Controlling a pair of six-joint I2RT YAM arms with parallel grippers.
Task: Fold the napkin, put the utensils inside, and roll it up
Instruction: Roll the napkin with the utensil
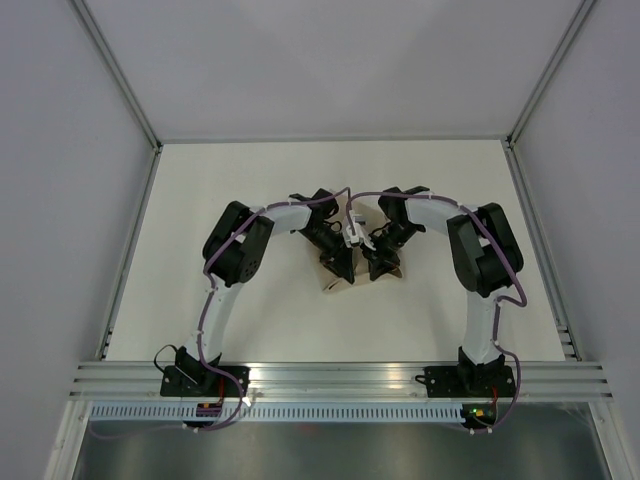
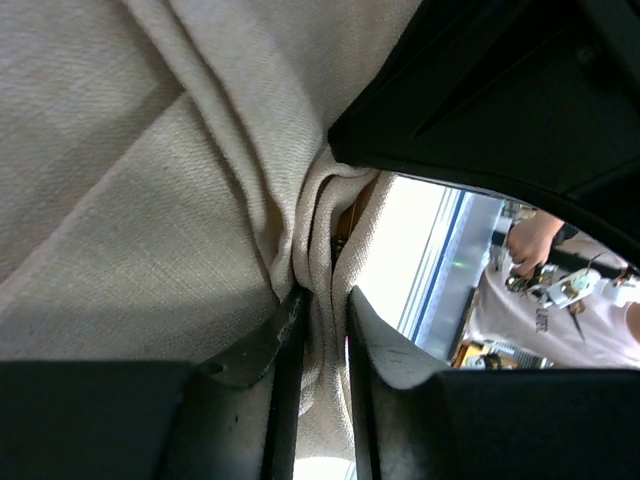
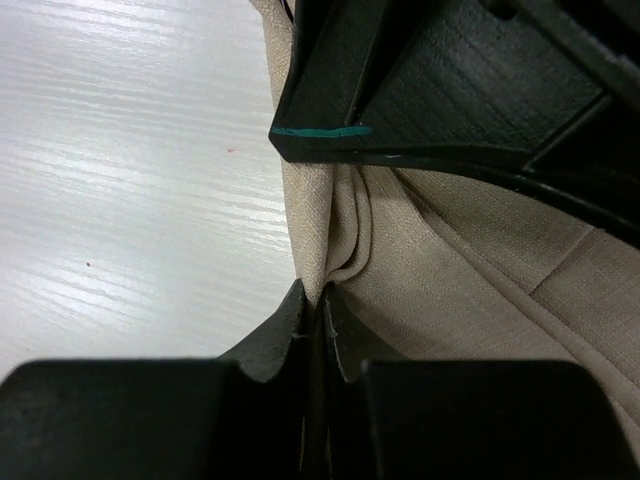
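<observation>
The beige napkin (image 1: 338,286) lies bunched at the table's middle, mostly hidden under both grippers. My left gripper (image 1: 341,264) is shut on a gathered fold of the napkin (image 2: 150,200); in the left wrist view the cloth runs between its fingers (image 2: 322,312). My right gripper (image 1: 378,264) is shut on a thin edge of the napkin (image 3: 480,270), pinched at the fingertips (image 3: 318,300). The two grippers are close together, each showing as a black body in the other's wrist view. No utensil shows clearly.
White tabletop (image 1: 250,180) with aluminium rails at the left (image 1: 130,240), right (image 1: 540,240) and near edge (image 1: 340,375). Grey walls stand around it. A person (image 2: 545,290) shows beyond the table in the left wrist view.
</observation>
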